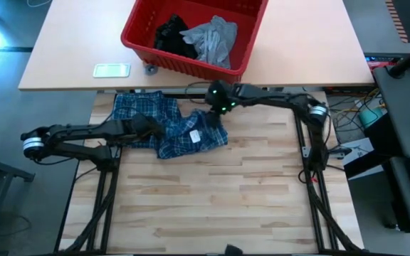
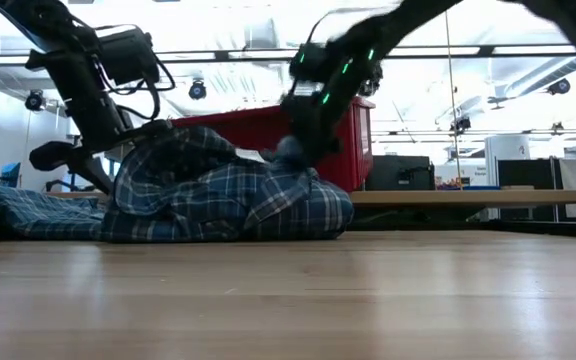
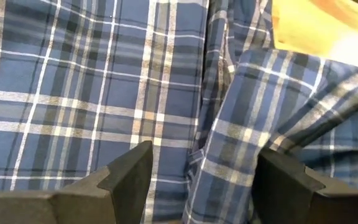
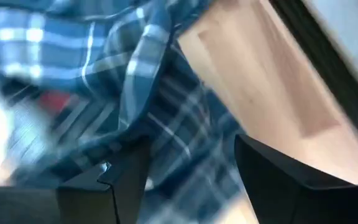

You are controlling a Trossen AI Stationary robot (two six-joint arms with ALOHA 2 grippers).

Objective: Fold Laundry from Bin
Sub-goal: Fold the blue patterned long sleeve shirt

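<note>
Blue-and-white plaid shirt is lying crumpled on the far part of the wooden desk in the high view, just near the red bin, which is holding a grey T-shirt and a black garment. Left hand and right hand are both over the shirt. In the low view, the shirt is making a heap before the bin. In both wrist views, the fingers are standing apart, with plaid cloth between them.
</note>
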